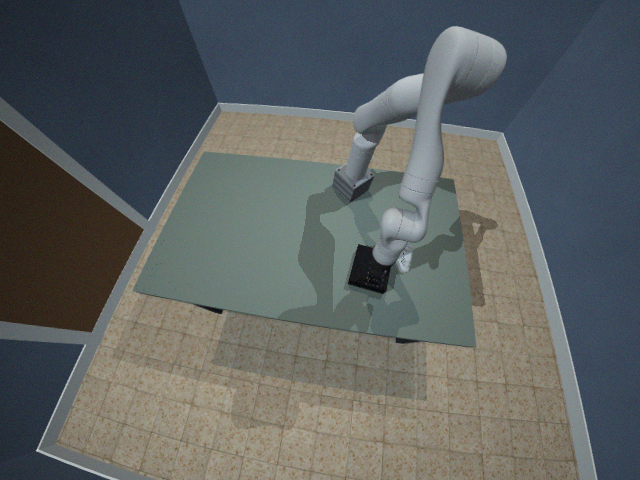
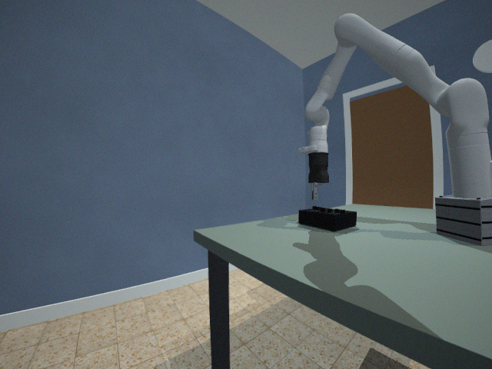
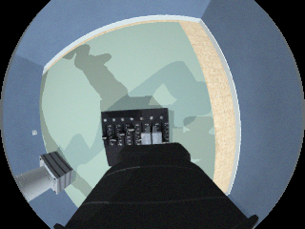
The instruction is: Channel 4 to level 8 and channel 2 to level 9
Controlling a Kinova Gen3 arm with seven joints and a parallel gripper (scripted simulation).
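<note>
Looking down from the top view, the lighting desk (image 1: pixel 368 271) is a small black box resting flat on the green table (image 1: pixel 232 232). Its long axis runs from the table's near edge toward the arm's base (image 1: pixel 353 186). The white wrist (image 1: pixel 388 246) covers the desk's far right corner, hiding the gripper. Pale specks dot the panel; no writing or brand can be read.

From the exterior view, the desk (image 2: pixel 327 218) stands level on the table (image 2: pixel 357 254), with its cap tops poking above the upper edge. The gripper (image 2: pixel 314 196) points straight down above the desk's left end, fingers pressed fully together with nothing between them, tips just clear of the caps.

In the wrist view, the desk (image 3: pixel 135 129) shows a row of faders (image 3: pixel 152 134) across its near edge, with the gripper's two pale fingertips in front of it. Scale marks are too blurred to read.
</note>
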